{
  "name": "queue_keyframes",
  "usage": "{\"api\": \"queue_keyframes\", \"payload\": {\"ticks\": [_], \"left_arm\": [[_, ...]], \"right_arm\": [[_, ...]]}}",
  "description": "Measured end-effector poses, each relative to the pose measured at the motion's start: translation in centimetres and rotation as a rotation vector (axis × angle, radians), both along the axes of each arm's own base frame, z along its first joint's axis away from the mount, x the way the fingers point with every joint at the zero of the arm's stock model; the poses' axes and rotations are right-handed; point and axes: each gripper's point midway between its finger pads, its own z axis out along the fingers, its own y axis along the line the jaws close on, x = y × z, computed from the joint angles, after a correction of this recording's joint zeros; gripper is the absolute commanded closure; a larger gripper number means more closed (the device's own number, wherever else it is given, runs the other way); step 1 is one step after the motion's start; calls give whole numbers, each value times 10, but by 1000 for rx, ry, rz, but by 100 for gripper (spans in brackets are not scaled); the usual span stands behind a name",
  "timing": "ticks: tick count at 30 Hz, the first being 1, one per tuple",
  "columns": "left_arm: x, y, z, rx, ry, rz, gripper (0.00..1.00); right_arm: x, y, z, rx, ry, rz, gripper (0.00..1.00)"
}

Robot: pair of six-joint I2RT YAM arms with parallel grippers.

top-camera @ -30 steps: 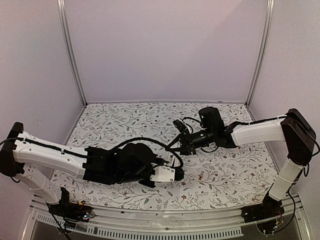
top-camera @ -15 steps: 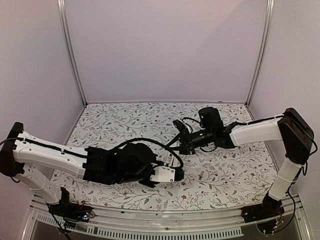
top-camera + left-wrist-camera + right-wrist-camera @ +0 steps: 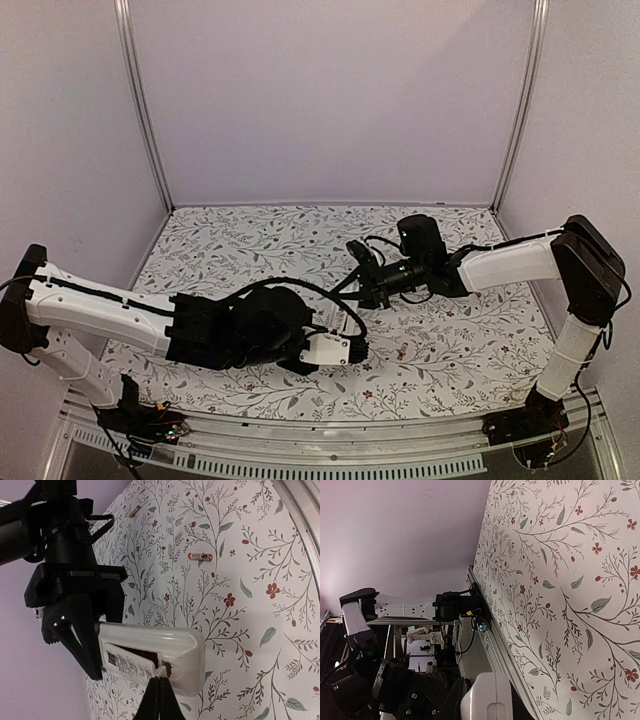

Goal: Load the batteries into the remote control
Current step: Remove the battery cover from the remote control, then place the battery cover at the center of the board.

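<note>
The white remote control (image 3: 187,647) hangs above the cloth with its plain back facing the left wrist camera. My right gripper (image 3: 97,630) is shut on its left end, and that end (image 3: 487,697) shows between the dark fingers (image 3: 451,700). The battery cover (image 3: 127,662) is tilted up from the dark recess. My left gripper (image 3: 160,679) is shut on the cover's small tab. Two batteries lie on the cloth, one (image 3: 200,556) near the middle and one (image 3: 134,511) farther off. From above, both grippers meet at the table's centre (image 3: 360,300) and hide part of the remote.
A floral cloth (image 3: 250,245) covers the table. A metal rail (image 3: 300,510) runs along the near edge, by the arm bases (image 3: 447,605). Purple walls and two metal posts (image 3: 140,100) close in the back and sides.
The left gripper's jaws have closed onto the cover's tab. Both arms stay almost where they were, and the right arm has edged slightly left.
</note>
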Motion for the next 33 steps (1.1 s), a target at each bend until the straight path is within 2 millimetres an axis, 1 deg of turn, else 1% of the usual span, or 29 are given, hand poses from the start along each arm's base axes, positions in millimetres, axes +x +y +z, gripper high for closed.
{"api": "queue_keyframes", "payload": {"ticks": [5,12,16,19,23,26,29,33], "left_arm": [[0,0,0,1,-4,4,100],[2,2,1,0,-27,25,100],[6,6,-1,4,-42,46,100],[7,9,-4,9,-45,63,100],[11,13,-9,7,-42,91,100],[16,17,-15,8,-32,117,100],[25,21,-28,20,-20,154,100],[43,31,-55,63,1,224,100]], "right_arm": [[6,-5,0,5,6,-14,100],[19,-13,-6,1,16,-48,100],[22,-16,-15,-12,33,-57,100],[27,-21,-23,-24,47,-74,100],[48,-39,-45,-57,82,-144,100],[64,-60,-66,-96,117,-218,100],[74,-76,-81,-122,137,-269,100],[79,-87,-86,-130,142,-297,100]]}}
